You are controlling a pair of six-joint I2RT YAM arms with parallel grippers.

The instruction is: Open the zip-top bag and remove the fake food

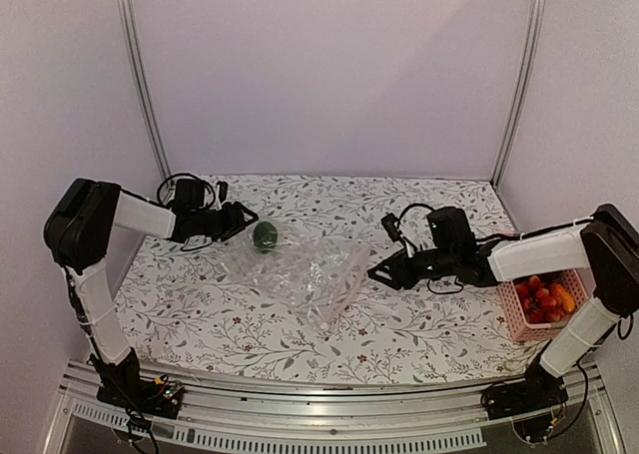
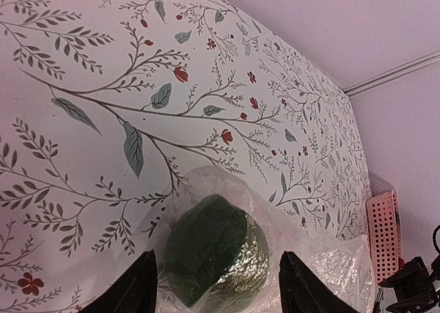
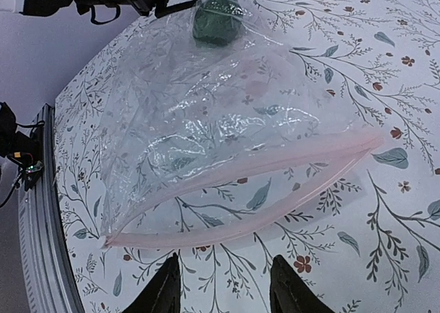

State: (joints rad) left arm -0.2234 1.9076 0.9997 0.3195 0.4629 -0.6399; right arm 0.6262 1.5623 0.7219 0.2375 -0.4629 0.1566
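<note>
— Where's the dark green round plastic fruit (image 2: 213, 251)?
— Inside the clear crinkly zip-top bag (image 1: 300, 269), at its closed end, just ahead of the left fingers (image 2: 134, 285), spread and empty. The open mouth (image 3: 357, 148) faces the right fingers (image 3: 161, 289), likewise spread, holding nothing.

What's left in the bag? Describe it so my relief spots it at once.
On the floral-print table, find the clear crinkly zip-top bag in the middle. At its end near the left gripper sits a dark green round fake food piece. It is the only one inside; the red and orange pieces lie in the pink mesh basket.
</note>
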